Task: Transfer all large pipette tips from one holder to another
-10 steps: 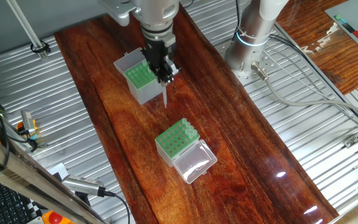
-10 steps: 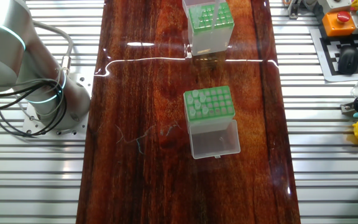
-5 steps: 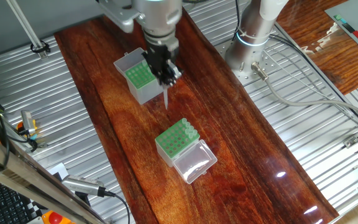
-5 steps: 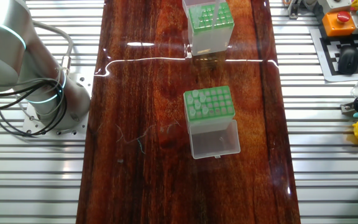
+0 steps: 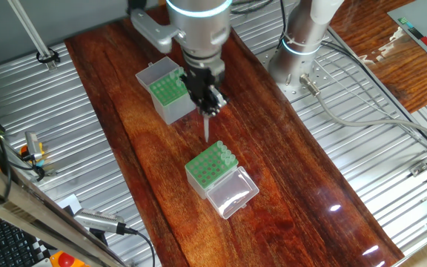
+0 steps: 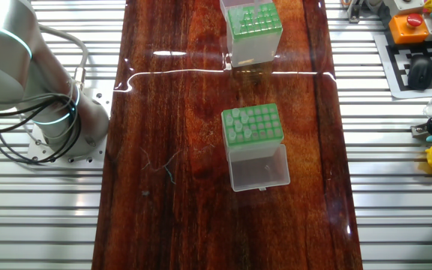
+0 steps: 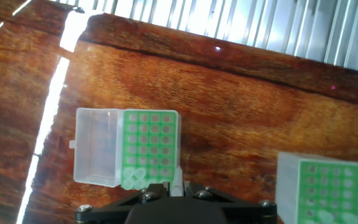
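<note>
My gripper is clamped on one large pipette tip, fingers pinched around its collar so the pointy end hangs straight down, clear of the wooden table. In the hand view you can just see the pale cone poking out between my black fingers at the bottom edge, aimed at the near side of the shorter box.

From where the tip hangs in the fixed view, the shorter box sits at about 6 o'clock, near but not touching. Its green hole plate faces up and its big clear lid is flopped open flat on the table at its 5 o'clock. A few tips already stand in it, bunched in a row along one edge; in the other fixed view those same tips fill the column at the plate's 9 o'clock side, the rest of the holes open.

The taller grey-sided box is at roughly 10 o'clock from my gripper, just beside my arm. In the other fixed view it sits at 12 o'clock of the short box, well apart, right at the top of the frame. I can't tell how many tips are in it; too small and blurry.

The arm's silver base is bolted to the ribbed metal bench at 2 o'clock.
</note>
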Available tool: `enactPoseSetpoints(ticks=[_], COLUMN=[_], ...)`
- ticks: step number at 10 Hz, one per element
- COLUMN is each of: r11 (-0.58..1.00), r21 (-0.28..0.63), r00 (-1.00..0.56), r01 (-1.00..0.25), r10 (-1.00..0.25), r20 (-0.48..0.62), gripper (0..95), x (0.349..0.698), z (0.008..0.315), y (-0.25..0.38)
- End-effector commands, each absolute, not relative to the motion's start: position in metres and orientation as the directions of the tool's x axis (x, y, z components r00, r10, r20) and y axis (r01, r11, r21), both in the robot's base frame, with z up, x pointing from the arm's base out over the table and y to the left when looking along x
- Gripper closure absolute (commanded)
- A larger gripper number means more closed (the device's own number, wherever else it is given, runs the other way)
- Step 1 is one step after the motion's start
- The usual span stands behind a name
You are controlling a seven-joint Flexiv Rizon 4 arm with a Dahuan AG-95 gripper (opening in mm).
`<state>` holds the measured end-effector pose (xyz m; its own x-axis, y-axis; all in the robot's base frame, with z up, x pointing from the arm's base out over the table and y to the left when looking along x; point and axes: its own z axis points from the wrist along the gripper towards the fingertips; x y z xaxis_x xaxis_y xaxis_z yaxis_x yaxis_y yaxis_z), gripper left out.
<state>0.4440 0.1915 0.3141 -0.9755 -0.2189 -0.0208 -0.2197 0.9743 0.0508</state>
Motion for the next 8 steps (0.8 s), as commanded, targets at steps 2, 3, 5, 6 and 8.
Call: enactPoseSetpoints(ticks=[2, 3, 5, 6, 8], r11=[0.959, 0.953, 0.954, 0.957, 0.958], r21=[0.05, 0.063, 0.062, 0.061, 0.059], r00=[-0.96, -0.955, -0.956, -0.958, -0.96], r01=[-0.279, -0.295, -0.292, -0.285, -0.28], r10=[-0.278, -0.293, -0.291, -0.283, -0.278], r20=[-0.027, -0.032, -0.031, -0.034, -0.038], gripper=[95.0, 95.0, 95.0, 95.0, 95.0], x=[0.443, 0.443, 0.443, 0.442, 0.44], z=[0.313, 0.313, 0.311, 0.307, 0.301], y=[0.191, 0.191, 0.196, 0.201, 0.207])
